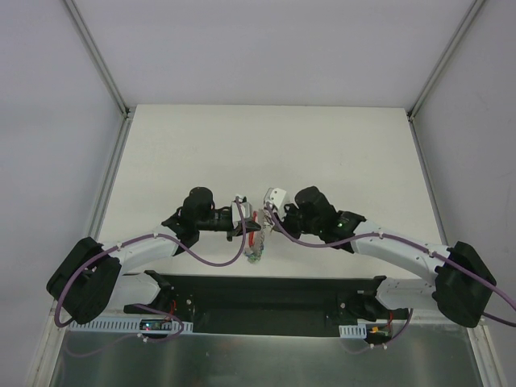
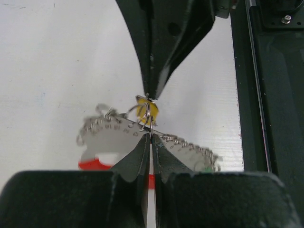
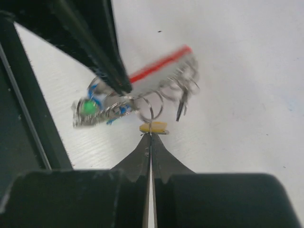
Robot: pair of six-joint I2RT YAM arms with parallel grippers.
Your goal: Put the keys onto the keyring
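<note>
The keyring (image 3: pixel 151 108), a thin metal ring joined to a red band (image 3: pixel 159 67), is seen tilted; a yellow-capped key (image 3: pixel 153 127) is held just below it, with green- and blue-capped keys (image 3: pixel 90 108) bunched alongside.

The keyring (image 3: pixel 161 63) has a bright red band, a pale grey face and silver wire. Just beside the keyring is the yellow-capped key (image 3: pixel 153 127), and at its other end silver keys (image 3: pixel 95 111) with green and blue caps. The left gripper (image 2: pixel 151 137) and right gripper (image 3: pixel 151 137) are black, the table (image 1: pixel 266 145) white.
</note>
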